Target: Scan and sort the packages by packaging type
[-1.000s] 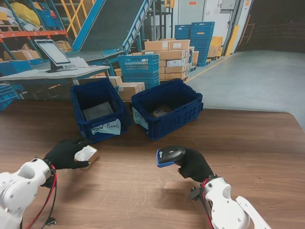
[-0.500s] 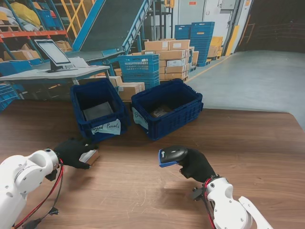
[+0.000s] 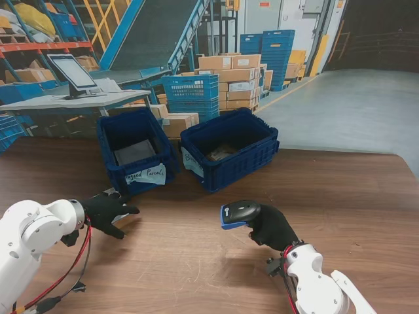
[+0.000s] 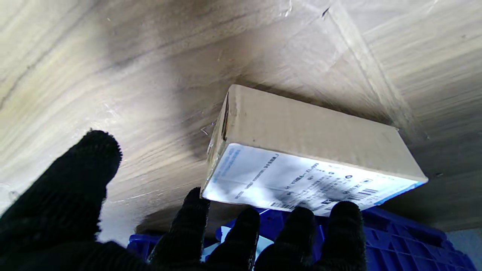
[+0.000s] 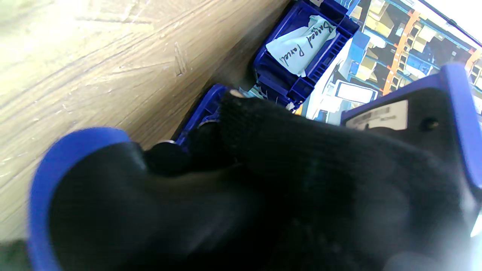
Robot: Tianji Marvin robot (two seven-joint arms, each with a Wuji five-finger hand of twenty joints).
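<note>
Gripping black-and-blue scanner (image 3: 237,213), right hand (image 3: 268,226); left hand (image 3: 106,210) splayed over cardboard box (image 4: 301,150).

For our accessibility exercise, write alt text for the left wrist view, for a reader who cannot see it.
A cardboard box with a white shipping label lies on the wooden table, just past the spread black-gloved fingers of the left hand, which do not grip it. Part of a blue bin shows beyond the fingertips.
</note>
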